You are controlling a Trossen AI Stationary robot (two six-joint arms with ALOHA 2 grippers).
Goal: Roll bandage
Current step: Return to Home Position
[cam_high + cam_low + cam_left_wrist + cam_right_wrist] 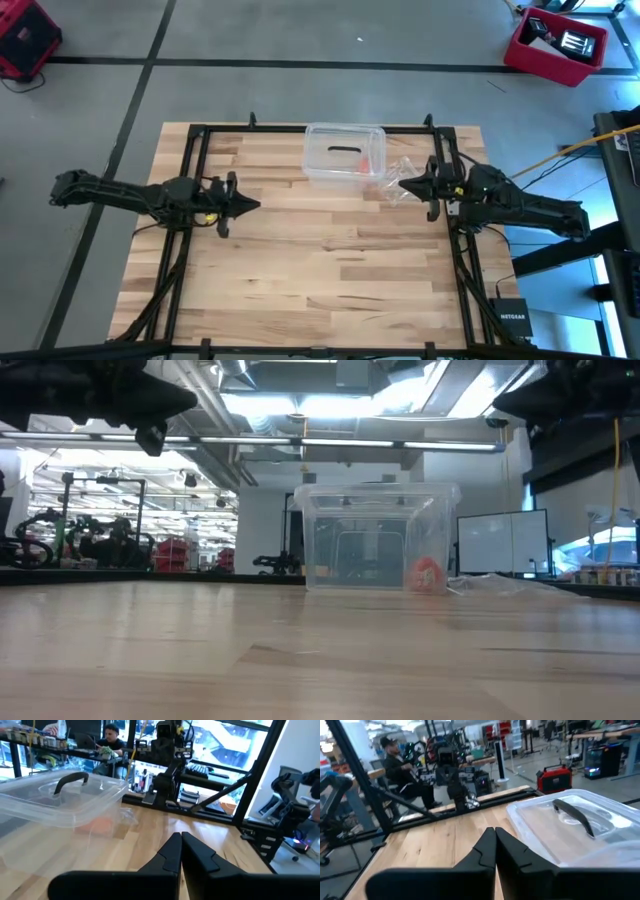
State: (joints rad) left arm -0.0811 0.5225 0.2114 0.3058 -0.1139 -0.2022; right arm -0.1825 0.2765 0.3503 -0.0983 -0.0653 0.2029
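- High view: a clear plastic box with a dark handle on its lid (344, 153) stands at the far middle of the pale wooden plank table (300, 280). The lid sits flat on the box, so it reads as closed.
- The bright orange bandage (427, 575) lies inside that box, on its floor at the end nearer the right arm, and shows through the wall. Judged from this, it is stowed and under cover. Whether it is wrapped in anything cannot be made out.
- A crinkled clear plastic bag (400, 182) lies on the table just beside the same end of the box. It appears to be surplus, left outside.
- The left end effector (256, 205) is held above the table on the left side, well apart from the box and pointing inward. The left wrist view shows its two dark fingers (170, 851) pressed together with nothing between them.
- The right end effector (403, 183) hangs over the crinkled bag, near the box but not touching it. The right wrist view shows its fingers (487, 845) likewise closed together and empty.
- Judgement: both arms are raised, level and mirrored, with no load. This suits a parked posture, not a working one. It keeps the fingers off the lid and leaves the box undisturbed.
- Judgement: with the bandage enclosed and nothing gripped, the handling appears finished and only the settling of the arms remains.
- Risk noted: the right end effector sits high above the loose bag, which is light and could be caught by any low movement.
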